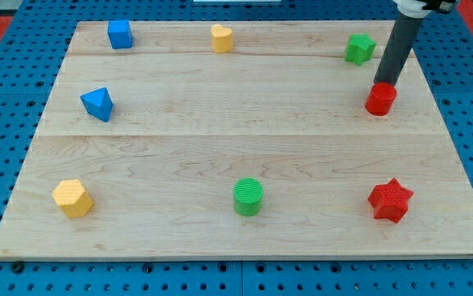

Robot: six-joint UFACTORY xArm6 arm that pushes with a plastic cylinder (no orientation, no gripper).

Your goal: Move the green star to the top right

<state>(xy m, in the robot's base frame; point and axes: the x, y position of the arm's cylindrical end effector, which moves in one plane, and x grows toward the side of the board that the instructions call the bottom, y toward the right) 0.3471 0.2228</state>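
green star-shaped block (pixel 359 48) sits near the pale wooden board's (pixel 244 140) top right corner | my tip (pixel 383 84), a plain dark rod holding nothing, meets the red rounded block (pixel 380 100), just below-right of the star

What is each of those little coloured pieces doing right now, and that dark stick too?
my tip: on the board, touching the red cylinder's top edge
red cylinder: upright, against my tip
green star: near the top right, free
green cylinder: upright, free
red star: free
yellow heart: free
blue cube: free
blue triangle: free
yellow hexagon: free
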